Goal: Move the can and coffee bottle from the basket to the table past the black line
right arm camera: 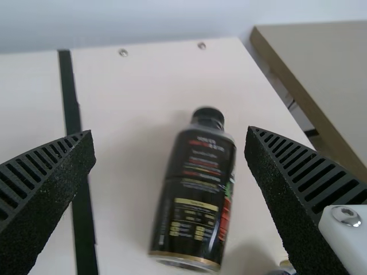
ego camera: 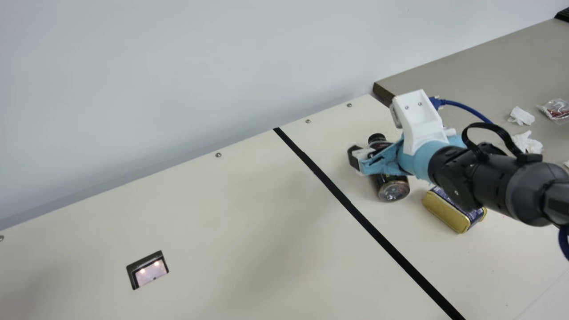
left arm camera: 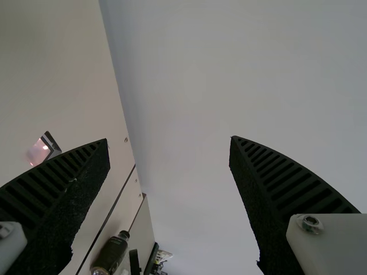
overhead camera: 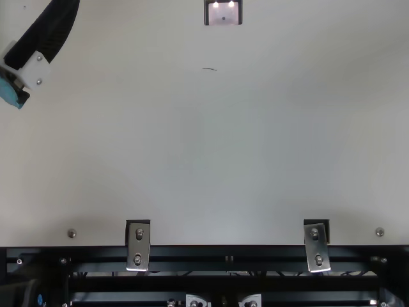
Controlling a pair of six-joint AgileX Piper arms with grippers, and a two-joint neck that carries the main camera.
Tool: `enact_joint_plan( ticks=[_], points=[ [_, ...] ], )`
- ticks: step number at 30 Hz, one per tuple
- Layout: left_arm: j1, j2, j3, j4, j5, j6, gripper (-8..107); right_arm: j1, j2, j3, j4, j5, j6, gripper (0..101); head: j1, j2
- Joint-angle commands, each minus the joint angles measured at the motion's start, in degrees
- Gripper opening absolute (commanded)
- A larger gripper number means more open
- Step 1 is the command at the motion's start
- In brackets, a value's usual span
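Two task items, the coffee bottle (ego camera: pixel 393 187) and the can (ego camera: pixel 444 214), lie on the cream desk (ego camera: pixel 200 222) past the black line (ego camera: pixel 329 184), on its right-hand side as seen in the main view. The bottle rests on its side, dark cap toward the wall (ego camera: pixel 178 66); the can is near the bottle's base, its gold end turned toward the line. Right gripper (ego camera: pixel 371 154): above the bottle in the main view, partly covering its middle. The right wrist view shows its two ribbed fingers (right arm camera: pixel 43 197) spread wide, the bottle lying in the gap and apart from both. Left gripper (overhead camera: pixel 38 38): at the upper left corner of the top view, over the desk. In the left wrist view its fingers are likewise spread, with nothing between them but a background of pale wall; the bottle lies well beyond them. Surroundings: a dark-framed square inset (ego camera: pixel 151 269) in the desk, well apart from the line on the side opposite the bottle; round screws (ego camera: pixel 218 154) along the wall-side edge; and, on the adjoining grey tabletop (ego camera: pixel 493 62), crumpled white tissues (ego camera: pixel 521 116) beside a clear plastic packet (ego camera: pixel 555 109).
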Motion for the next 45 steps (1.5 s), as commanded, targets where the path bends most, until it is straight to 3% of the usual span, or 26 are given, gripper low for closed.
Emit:
enact_joint_plan(
  ticks=[1,9,17,29,30,33,39,45],
  points=[
    [0.00,0.00,0.00,0.00,0.00,0.00,90,2.31,-1.58,-0.71,0.05,2.02,1.10,101,-2.13,-0.97],
    [0.00,0.00,0.00,-0.11,0.00,0.00,90,12.20,-5.92,-3.79,5.96,9.59,0.97,101,-2.13,-0.97],
    [0.00,0.00,0.00,-0.11,0.00,0.00,90,19.86,-10.85,-7.82,18.89,17.46,-7.33,101,-2.12,4.27],
    [0.00,0.00,0.00,-0.11,0.00,0.00,90,24.65,-16.67,-10.79,38.25,26.27,-21.29,101,-1.85,18.07],
    [0.00,0.00,0.00,-0.11,0.00,0.00,90,24.24,-16.21,-10.61,33.87,25.37,-19.18,101,-1.85,18.07],
    [0.00,0.00,0.00,-0.11,0.00,0.00,90,24.67,-16.79,-10.69,37.69,26.36,-21.38,101,-1.85,18.07],
    [0.05,-0.08,-0.16,0.23,0.01,-0.40,90,24.67,-16.79,-10.69,38.15,26.69,-21.38,101,-1.85,18.07],
    [-1.37,-4.06,-0.79,2.83,-5.57,4.26,90,24.91,-18.15,-10.31,37.50,26.67,-21.09,101,-1.85,18.07]
  ],
)
